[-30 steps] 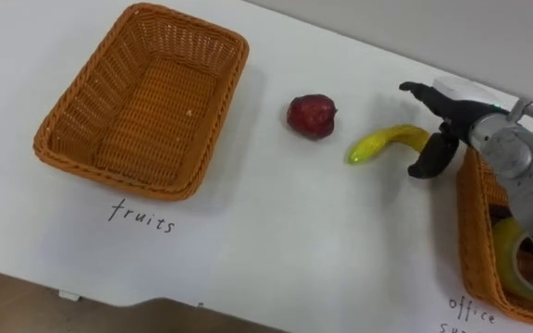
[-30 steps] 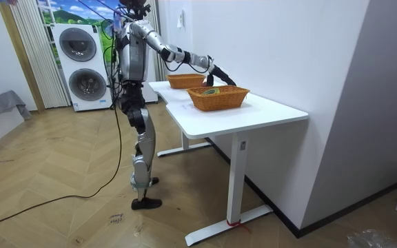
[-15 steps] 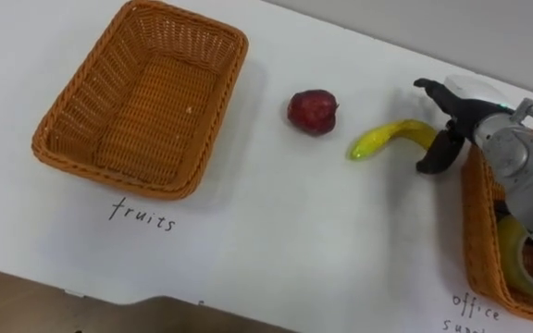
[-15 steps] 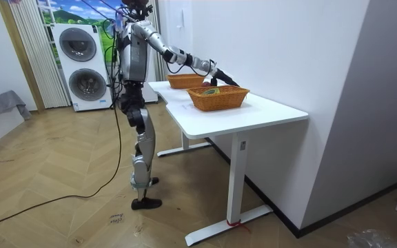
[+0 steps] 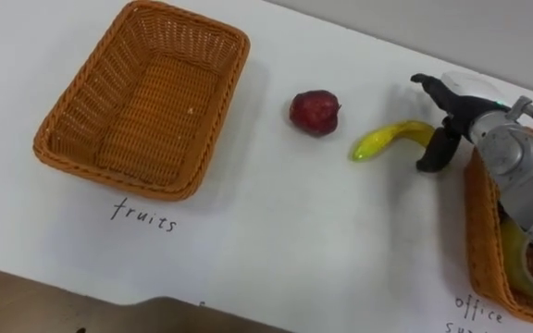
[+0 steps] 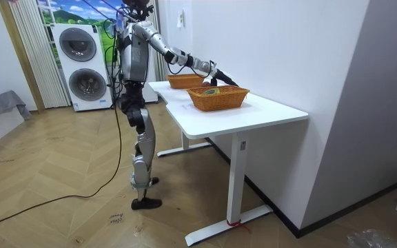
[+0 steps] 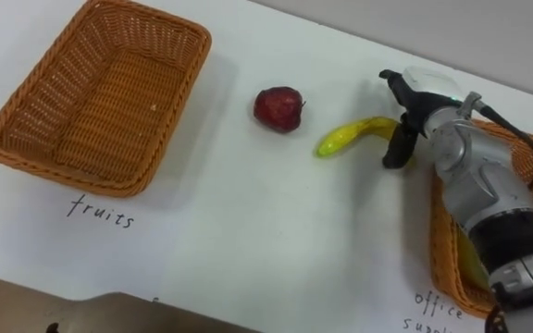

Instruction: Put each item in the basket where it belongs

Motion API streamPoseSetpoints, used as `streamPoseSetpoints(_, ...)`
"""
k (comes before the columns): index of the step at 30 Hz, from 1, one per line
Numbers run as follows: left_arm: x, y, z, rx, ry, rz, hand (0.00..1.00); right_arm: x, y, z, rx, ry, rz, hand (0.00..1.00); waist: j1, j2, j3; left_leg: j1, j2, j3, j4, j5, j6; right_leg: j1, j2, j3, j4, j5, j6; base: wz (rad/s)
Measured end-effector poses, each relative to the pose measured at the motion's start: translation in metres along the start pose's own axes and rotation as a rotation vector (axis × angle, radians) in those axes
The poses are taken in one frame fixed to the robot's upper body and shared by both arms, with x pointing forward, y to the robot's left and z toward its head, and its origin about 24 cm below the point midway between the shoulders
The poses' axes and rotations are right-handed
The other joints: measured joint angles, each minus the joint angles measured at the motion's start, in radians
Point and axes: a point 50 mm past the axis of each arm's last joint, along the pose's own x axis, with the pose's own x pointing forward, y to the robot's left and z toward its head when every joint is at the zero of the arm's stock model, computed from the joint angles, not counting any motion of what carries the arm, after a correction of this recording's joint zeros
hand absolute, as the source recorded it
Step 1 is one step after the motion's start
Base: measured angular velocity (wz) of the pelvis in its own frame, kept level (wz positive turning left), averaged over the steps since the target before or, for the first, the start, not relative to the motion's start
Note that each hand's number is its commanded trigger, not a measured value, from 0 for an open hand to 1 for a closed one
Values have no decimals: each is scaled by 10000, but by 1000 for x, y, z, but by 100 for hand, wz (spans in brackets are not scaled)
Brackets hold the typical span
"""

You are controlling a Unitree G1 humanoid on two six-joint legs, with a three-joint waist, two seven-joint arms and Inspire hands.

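At the upper left of the left eye view we see the fruit basket point(image 5: 146, 111), empty. Its handwritten fruit label point(image 5: 142, 213) is on the white table point(image 5: 294, 231) just below it. The basket sits well apart from the fruit, so we judge each piece must be carried across to it. Near the top middle lies the red apple point(image 5: 315, 111), untouched, and to its right the banana point(image 5: 387, 141), both on the bare table and not yet sorted. The banana's right end runs under the right hand point(image 5: 452, 118), which reaches in from the right edge. Its fingers point(image 5: 424, 85) are spread above that end and the thumb point(image 5: 430, 159) points down beside it, so we judge the hand is opened to straddle the banana, with no grip made yet. We cannot tell whether anything touches the peel, because the hand covers that end. At the far right the office basket point(image 5: 475, 231) is cut off by the frame edge, as is the office label point(image 5: 477, 310) below it. The forearm hides much of its inside, where a yellowish roll of tape point(image 5: 516, 264) shows. In the room view the robot stands at the table's end on the room view's left, one arm stretched over the baskets; finer detail there is too small to make out.
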Motion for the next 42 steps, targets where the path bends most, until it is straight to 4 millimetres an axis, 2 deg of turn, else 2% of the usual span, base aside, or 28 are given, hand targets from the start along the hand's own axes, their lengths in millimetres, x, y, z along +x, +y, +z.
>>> streamPoseSetpoints(27, 0, -1, 3, -280, -158, -37, 0, 0, -1, 3, 374, -243, -325, 0, 47, 2, -4, -74, 0, 5, -17, 15, 2, -95, -3, -5, 9, 0, 0, 0)
streamPoseSetpoints(42, 2, -1, 1, -517, 88, -99, 0, 4, 0, -5, 1078, 16, -160, 0, 229, 60, 38, -34, 0, -14, -27, 19, -4, -74, -2, -62, 12, 5, -8, 0)
